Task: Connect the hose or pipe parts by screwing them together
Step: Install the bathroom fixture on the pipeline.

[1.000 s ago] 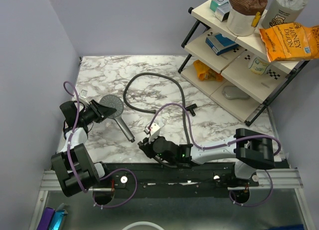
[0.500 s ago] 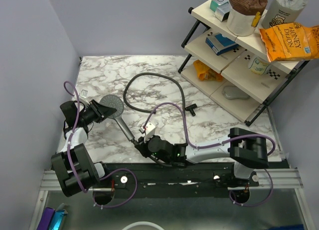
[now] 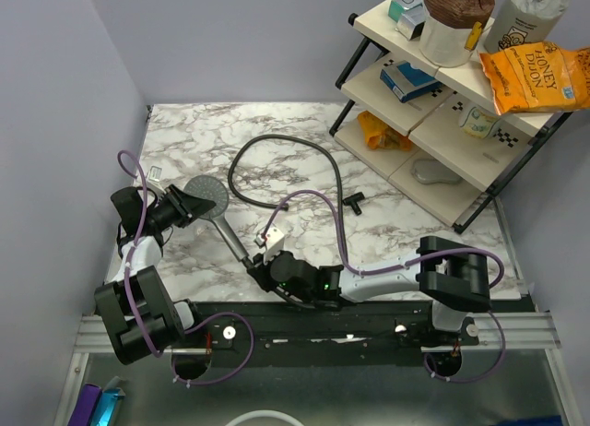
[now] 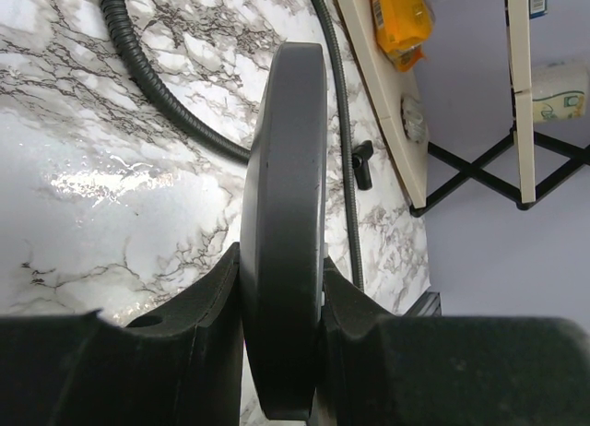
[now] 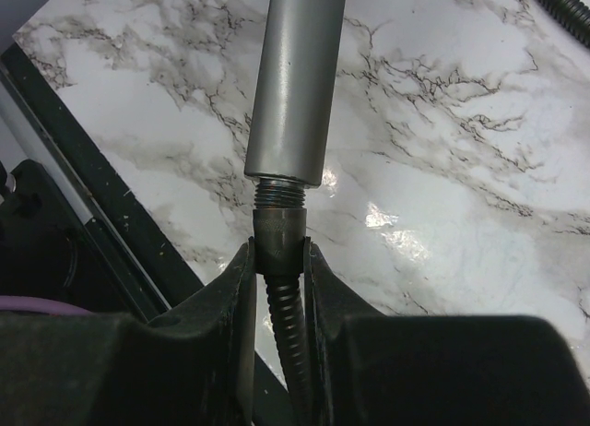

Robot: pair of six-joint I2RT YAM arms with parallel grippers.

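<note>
- Two arms work at a marble bench (image 3: 415, 232). The left gripper (image 3: 192, 205) is at its left edge and the right gripper (image 3: 267, 263) is near the front edge, about mid-width.
- On the left arm, the fingers (image 4: 207, 301) clamp the round face of the dark grey shower head (image 4: 281, 168), one on each flat side. They hold it edge-on to the wrist camera.
- From the head, the straight handle (image 5: 295, 76) slants toward the right gripper and ends in a short threaded stub.
- On the right arm, the fingers (image 5: 241, 297) are set narrow and pinch the end nut (image 5: 279, 237) of the black flexible hose (image 3: 304, 149). The nut is in line with the handle and meets its thread, with a few turns showing between them.
- Behind the nut, the ribbed hose passes back between the fingers. Farther off, it loops across the rear of the bench.
- At the right rear stands a tiered shelf rack (image 3: 433, 168) carrying boxes and a yellow bag.
</note>
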